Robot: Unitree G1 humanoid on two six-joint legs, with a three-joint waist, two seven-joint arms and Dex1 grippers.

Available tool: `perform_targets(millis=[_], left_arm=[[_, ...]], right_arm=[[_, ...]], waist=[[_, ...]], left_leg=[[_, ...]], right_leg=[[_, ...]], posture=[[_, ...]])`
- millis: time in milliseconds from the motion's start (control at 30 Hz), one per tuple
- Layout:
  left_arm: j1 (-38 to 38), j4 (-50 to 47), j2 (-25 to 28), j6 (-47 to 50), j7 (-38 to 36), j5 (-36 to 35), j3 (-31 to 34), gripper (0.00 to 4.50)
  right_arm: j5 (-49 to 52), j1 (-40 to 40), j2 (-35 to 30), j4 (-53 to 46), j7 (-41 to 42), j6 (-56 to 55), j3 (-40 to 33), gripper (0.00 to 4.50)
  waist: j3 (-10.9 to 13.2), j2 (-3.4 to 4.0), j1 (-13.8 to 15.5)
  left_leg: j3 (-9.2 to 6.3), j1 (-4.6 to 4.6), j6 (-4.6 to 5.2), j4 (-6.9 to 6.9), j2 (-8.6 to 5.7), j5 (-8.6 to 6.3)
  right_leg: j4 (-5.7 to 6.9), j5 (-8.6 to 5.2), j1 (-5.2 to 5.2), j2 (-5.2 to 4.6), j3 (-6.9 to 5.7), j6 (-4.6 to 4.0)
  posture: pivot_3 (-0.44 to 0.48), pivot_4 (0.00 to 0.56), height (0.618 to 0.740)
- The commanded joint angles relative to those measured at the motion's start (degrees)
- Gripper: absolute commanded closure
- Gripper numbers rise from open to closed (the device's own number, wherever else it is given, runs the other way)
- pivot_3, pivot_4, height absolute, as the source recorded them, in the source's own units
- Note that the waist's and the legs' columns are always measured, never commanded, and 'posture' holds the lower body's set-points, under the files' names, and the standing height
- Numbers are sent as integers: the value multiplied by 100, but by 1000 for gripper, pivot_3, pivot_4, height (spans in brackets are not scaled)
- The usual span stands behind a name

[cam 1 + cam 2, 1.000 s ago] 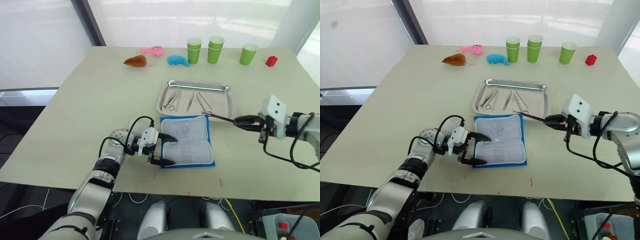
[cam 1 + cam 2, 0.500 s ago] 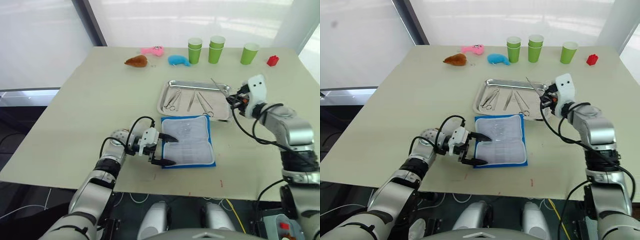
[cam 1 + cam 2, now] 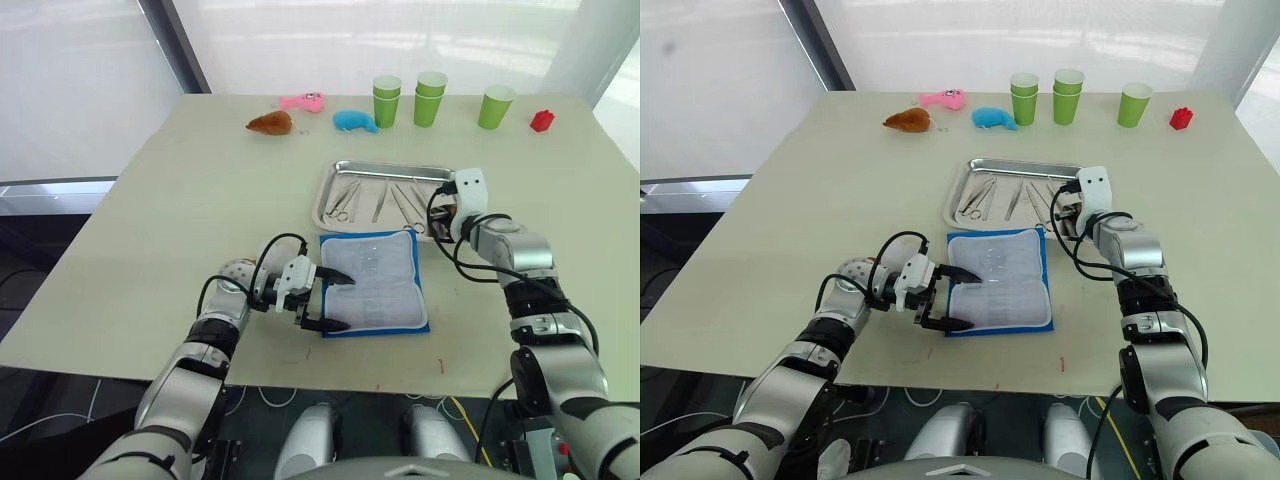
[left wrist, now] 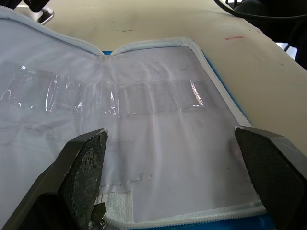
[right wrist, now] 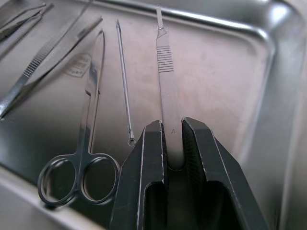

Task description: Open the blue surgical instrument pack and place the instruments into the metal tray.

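Steel handle going into the metal tray (image 3: 325, 200)

The right end effector (image 5: 173, 143) is clamping a slim flat scalpel handle (image 5: 165, 72) low over the tray's right end, beside scissors (image 5: 86, 163) and a thin probe (image 5: 123, 81). The left end effector (image 3: 325, 298), fingers spread wide and grasping nothing, is resting on the left edge of the opened blue surgical instrument pack (image 3: 385, 285), lying on the counter (image 3: 180, 200) just near of the tray. Releasing while tilted could be risking the handle bouncing onto the neighbouring instruments.
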Motion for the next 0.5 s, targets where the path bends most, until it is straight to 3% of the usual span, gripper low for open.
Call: perform_targets(millis=[33, 67, 133, 167, 233, 300, 333, 367, 400, 433, 467, 500], left_arm=[[493, 378, -113, 173, -226, 444, -362, 0], [502, 369, -108, 175, -226, 443, -358, 0], [510, 366, -98, 174, -226, 446, -353, 0], [514, 364, -96, 175, -226, 448, -352, 0], [521, 357, -88, 177, -226, 447, -353, 0], [515, 368, -84, 174, -226, 448, -360, 0], [508, 378, -82, 171, -226, 450, -364, 0], [500, 388, -82, 168, -226, 453, -370, 0], [493, 396, -81, 166, -226, 454, -374, 0], [489, 400, -79, 164, -226, 453, -377, 0], [483, 405, -78, 161, -226, 451, -378, 0], [477, 405, -78, 157, -226, 444, -375, 0]], right_arm=[[-46, -152, 29, 105, -41, -218, -75, 4491], [-53, -158, 31, 136, -46, -227, -72, 4491], [-63, -151, 29, 136, -38, -226, -55, 3445], [-67, -142, 26, 121, -30, -227, -51, 3398], [-68, -126, 25, 76, -15, -222, -47, 2431], [-72, -117, 16, 4, -21, -238, -50, 1893], [-77, -117, 10, -37, -21, -268, -49, 1893], [-76, -118, 2, -101, -15, -292, -49, 1218], [-75, -118, -4, -170, -2, -313, -50, 1048], [-74, -115, -5, -217, 5, -322, -51, 371], [-53, -101, -14, -334, 50, -342, -57, 31], [-37, -71, -40, -482, 132, -407, -45, 31]], waist=[[-1, 1, -3], [-1, 1, -3], [-1, 1, -4], [-1, 1, -4], [-1, 1, -4], [-1, 1, -4], [-1, 1, -4], [-1, 2, -5], [-1, 2, -3], [-1, 2, -4], [-1, 2, -5], [0, 3, -4]], left_leg=[[-1, 0, 0, 0, 0, 0], [0, 0, 0, -1, 0, 0], [-1, 0, 0, -2, 0, 0], [0, 0, 0, -2, 0, 0], [0, 0, 0, -3, 0, 0], [-1, 0, 0, -3, 0, 0], [0, 0, 0, -3, 0, 0], [-1, 0, 0, -3, 0, 0], [0, 0, 0, -4, 0, 0], [-1, -1, 0, -4, 0, 0], [0, -1, 0, -4, 0, 0], [0, -1, 0, -4, 0, 0]], right_leg=[[0, 0, 0, 0, 0, 0], [0, 0, 0, 0, 0, 0], [-1, 0, 0, 0, 0, 0], [-1, 0, 0, 0, 0, 0], [-2, -1, 0, 0, 0, 1], [-2, -1, 0, 0, 0, 1], [-2, -1, 0, 0, 0, 1], [-2, -1, 0, 0, 0, 1], [-2, -1, 0, 0, 0, 1], [-2, -1, 0, 0, 0, 1], [-2, -1, 0, -1, 0, 1], [-2, -1, 0, -1, 0, 1]], posture=[[0, 150, 740], [0, 150, 740], [0, 150, 740], [0, 150, 740], [0, 150, 740], [0, 150, 740], [0, 150, 740], [0, 150, 740], [0, 150, 740], [0, 150, 740], [0, 150, 740], [0, 150, 740]])
